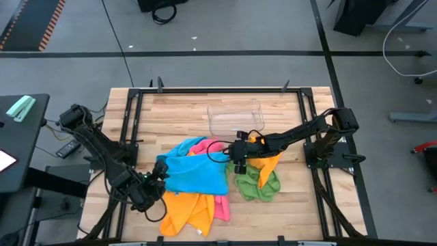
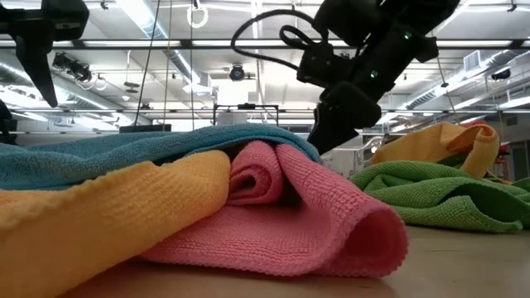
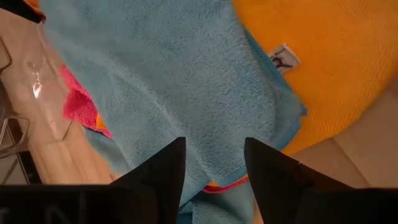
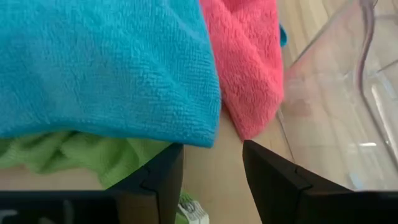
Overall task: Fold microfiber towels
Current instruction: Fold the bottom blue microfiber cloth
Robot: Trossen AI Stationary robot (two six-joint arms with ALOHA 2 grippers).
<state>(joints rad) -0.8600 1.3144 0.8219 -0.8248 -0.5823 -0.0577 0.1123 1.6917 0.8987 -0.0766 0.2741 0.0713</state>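
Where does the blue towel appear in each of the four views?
High view: blue towel at table centre, on the towel pile.
Low view: thin teal layer on top, at left.
Left wrist view: fills the middle.
Right wrist view: upper left.
Shared landmark: pink towel beside it.

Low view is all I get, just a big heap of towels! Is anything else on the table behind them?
Observer: Yes, a clear plastic tray sits on the table beyond the heap.
Operator: What's the left end effector doing? I can't tell.
Observer: The left end effector is at the blue towel's edge on its own arm's side, open, with nothing pinched.
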